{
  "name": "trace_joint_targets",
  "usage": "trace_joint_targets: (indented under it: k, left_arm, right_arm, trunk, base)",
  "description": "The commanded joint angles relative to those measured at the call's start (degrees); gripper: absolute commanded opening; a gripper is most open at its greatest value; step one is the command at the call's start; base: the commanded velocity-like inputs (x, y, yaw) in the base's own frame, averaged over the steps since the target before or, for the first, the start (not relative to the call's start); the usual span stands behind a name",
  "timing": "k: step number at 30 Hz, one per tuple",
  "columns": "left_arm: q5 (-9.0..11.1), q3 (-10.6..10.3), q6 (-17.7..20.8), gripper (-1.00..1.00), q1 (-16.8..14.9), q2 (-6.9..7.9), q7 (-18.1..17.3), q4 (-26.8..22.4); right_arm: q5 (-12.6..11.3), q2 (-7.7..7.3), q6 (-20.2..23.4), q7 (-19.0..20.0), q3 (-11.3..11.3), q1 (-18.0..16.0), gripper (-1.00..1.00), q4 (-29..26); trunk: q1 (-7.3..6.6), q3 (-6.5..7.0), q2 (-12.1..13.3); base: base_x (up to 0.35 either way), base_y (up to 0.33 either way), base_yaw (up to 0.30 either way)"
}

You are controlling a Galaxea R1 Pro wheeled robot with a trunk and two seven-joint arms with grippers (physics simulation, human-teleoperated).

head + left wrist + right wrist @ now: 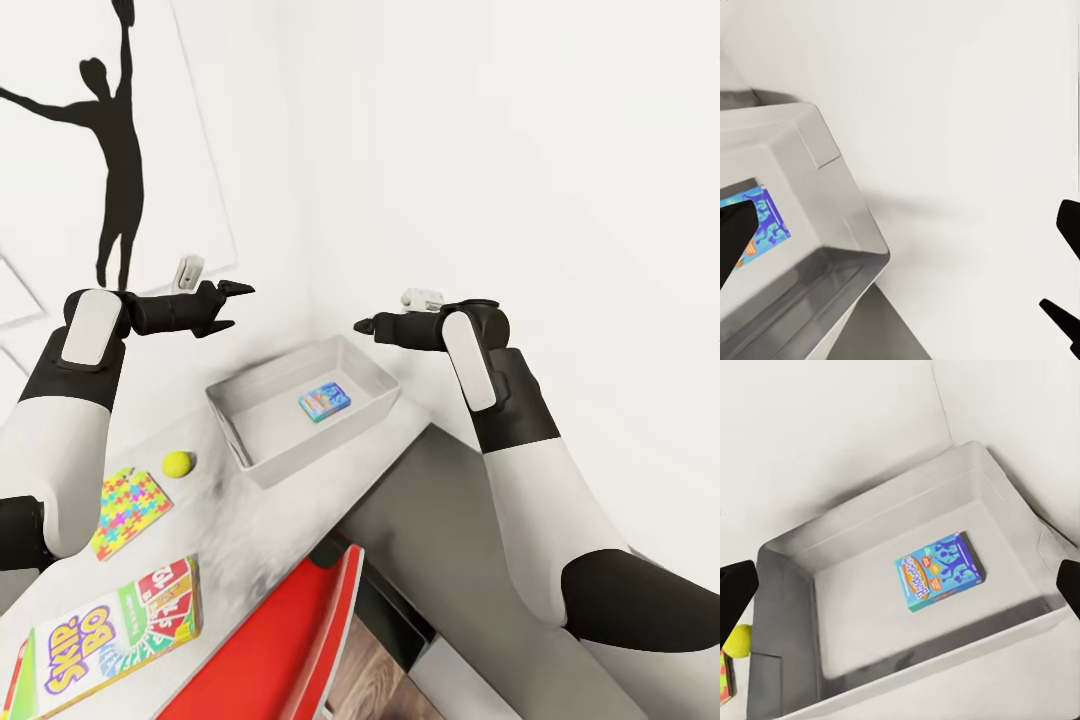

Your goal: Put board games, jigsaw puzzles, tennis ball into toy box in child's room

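At the desk's (255,520) near left edge lie the Skip-Bo box (105,635), puzzle (128,508) and ball (177,463). The left gripper (233,306) hangs released above the bin (265,462), which holds the blue game (324,402); the right gripper (362,325), fingers apart, hovers beside the wall corner.

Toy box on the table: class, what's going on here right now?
A two-armed robot is tidying toys. The blue board game already lies inside the toy box. Both grippers, left and right, hover open and empty above the box. On the table outside the box lie the tennis ball, one jigsaw puzzle and the SKIP-BO game.
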Motion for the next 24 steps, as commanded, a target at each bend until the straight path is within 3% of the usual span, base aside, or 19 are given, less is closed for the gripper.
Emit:
trace_joint_targets:
  k: [1, 24]
  left_arm:
    - [0.1, 0.1, 0.3, 1.0, -0.1, -0.01, 0.1, 0.0]
    - [0.2, 0.1, 0.3, 1.0, -0.1, -0.02, 0.1, 0.0]
  right_arm:
    - [-0.5, 0.0, 0.2, -0.5, 0.0, -0.1, 1.0, 0.0]
    - [-0.5, 0.0, 0.1, -0.5, 0.0, -0.1, 1.0, 0.0]
  trunk:
    - [0.04, -0.01, -0.1]
    - [0.04, 2.16, -0.1]
  base:
    - [0.0, 0.0, 0.0]
    - [0.0, 0.0, 0.0]
